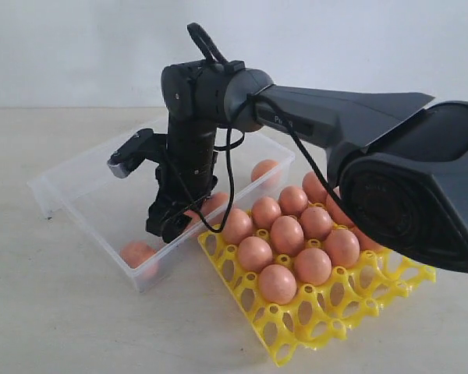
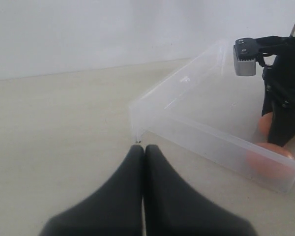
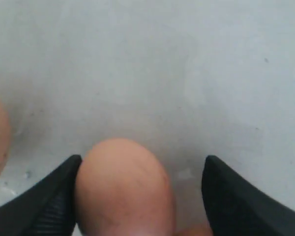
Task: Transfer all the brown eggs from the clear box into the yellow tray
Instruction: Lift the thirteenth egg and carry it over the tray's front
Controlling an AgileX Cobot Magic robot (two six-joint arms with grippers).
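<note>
The clear box (image 1: 78, 183) lies left of the yellow tray (image 1: 320, 319), which holds several brown eggs (image 1: 287, 234). My right gripper (image 1: 170, 227) reaches down into the box near its front wall. In the right wrist view this gripper (image 3: 142, 162) is open around a brown egg (image 3: 123, 189) on the box floor. The egg touches one finger, with a gap to the other finger (image 3: 236, 201). Another egg (image 1: 136, 253) lies in the box's near corner, and one (image 1: 265, 170) lies at the far side. My left gripper (image 2: 144, 147) is shut and empty, well above the table beside a corner of the box (image 2: 137, 115).
The right arm (image 1: 335, 125) stretches over the tray and its eggs. A cable (image 1: 230, 179) hangs along the wrist. The front rows of tray cups (image 1: 296, 335) hold no eggs. Bare table (image 1: 62, 319) surrounds the box and tray.
</note>
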